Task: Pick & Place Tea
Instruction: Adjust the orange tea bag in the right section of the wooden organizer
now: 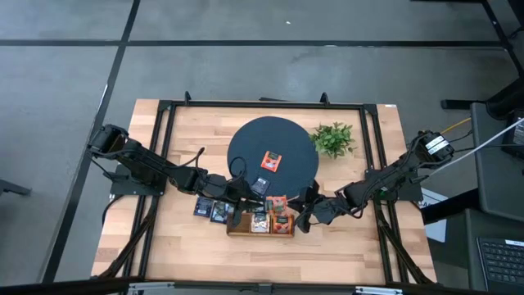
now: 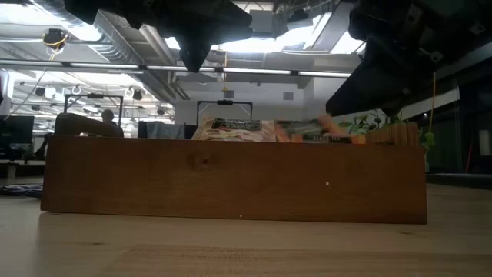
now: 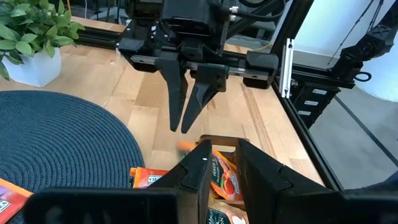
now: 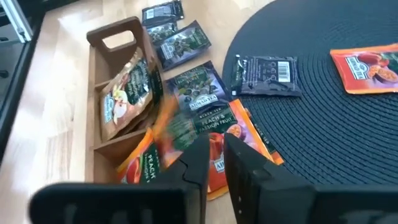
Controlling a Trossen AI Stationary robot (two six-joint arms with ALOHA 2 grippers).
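The wooden tray point(image 1: 260, 228) stands near the table's front, with beige tea sachets point(image 4: 127, 93) upright in its middle compartment. My right gripper point(image 3: 181, 127) hangs over the tray's right end, fingers pointing down and slightly open. Just below them a blurred orange tea sachet point(image 4: 168, 134) is in the air above the tray, touching neither finger. My left gripper point(image 3: 221, 152) hovers open at the mat's front edge, facing the right gripper, with nothing between its fingers. More tea lies flat: an orange sachet point(image 1: 271, 161) and a dark one point(image 1: 260, 186) on the round mat.
The round dark mat point(image 1: 246, 156) fills the table's middle, with a potted plant point(image 1: 333, 138) at its right. Two dark sachets point(image 1: 211, 210) lie on the wood left of the tray. A black frame point(image 1: 164, 147) runs round the table.
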